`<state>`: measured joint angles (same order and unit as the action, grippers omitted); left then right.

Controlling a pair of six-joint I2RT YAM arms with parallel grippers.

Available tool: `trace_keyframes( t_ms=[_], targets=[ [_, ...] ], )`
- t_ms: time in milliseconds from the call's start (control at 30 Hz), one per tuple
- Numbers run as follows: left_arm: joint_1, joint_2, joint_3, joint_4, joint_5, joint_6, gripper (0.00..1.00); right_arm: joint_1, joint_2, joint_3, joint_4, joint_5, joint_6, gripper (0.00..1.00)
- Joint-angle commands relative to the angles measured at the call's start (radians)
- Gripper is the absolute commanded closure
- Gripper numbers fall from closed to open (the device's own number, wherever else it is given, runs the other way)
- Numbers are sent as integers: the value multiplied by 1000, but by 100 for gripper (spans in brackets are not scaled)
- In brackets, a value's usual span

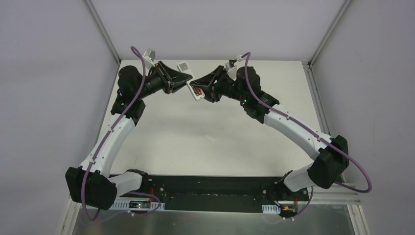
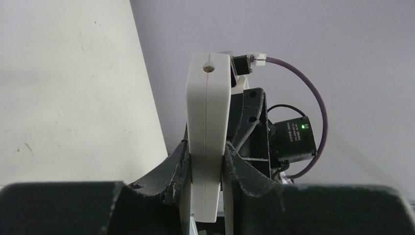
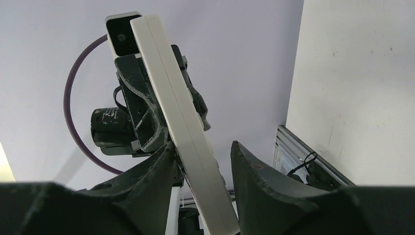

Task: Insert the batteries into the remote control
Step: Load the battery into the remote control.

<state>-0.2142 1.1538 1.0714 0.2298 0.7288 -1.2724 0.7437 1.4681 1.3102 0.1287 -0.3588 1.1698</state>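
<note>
The white remote control [image 1: 197,94] is held in the air over the far middle of the table, between both grippers. My left gripper [image 1: 182,78] is shut on it; in the left wrist view the remote [image 2: 208,107] stands edge-on, clamped between both fingers [image 2: 178,161]. My right gripper [image 1: 200,88] is open around the remote's other end; in the right wrist view the remote [image 3: 171,98] leans on the left finger [image 3: 161,161], with a gap to the right one. A red-orange battery [image 1: 195,90] shows at that end. The dark battery is hidden.
A small loose white cover piece [image 1: 209,138] lies on the table [image 1: 161,147] near the middle. Grey walls enclose the back and sides. The arms' black base rail [image 1: 205,191] runs along the near edge.
</note>
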Motion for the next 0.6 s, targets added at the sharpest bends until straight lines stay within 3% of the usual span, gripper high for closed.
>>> trace_keyframes(
  t_ms=[0,367,500,567],
  targets=[
    [6,-7,84,96,18,-110,100,-4,-22,-46,-15,3,-63,54],
    [6,22,93,97,52,-293,100,-4,-28,-76,54,84,-311,48],
    [10,20,80,97,51,-264,100,-10,-53,-70,81,97,-314,8],
    [14,19,65,97,51,-235,100,-20,-87,-73,126,102,-316,1]
  ],
)
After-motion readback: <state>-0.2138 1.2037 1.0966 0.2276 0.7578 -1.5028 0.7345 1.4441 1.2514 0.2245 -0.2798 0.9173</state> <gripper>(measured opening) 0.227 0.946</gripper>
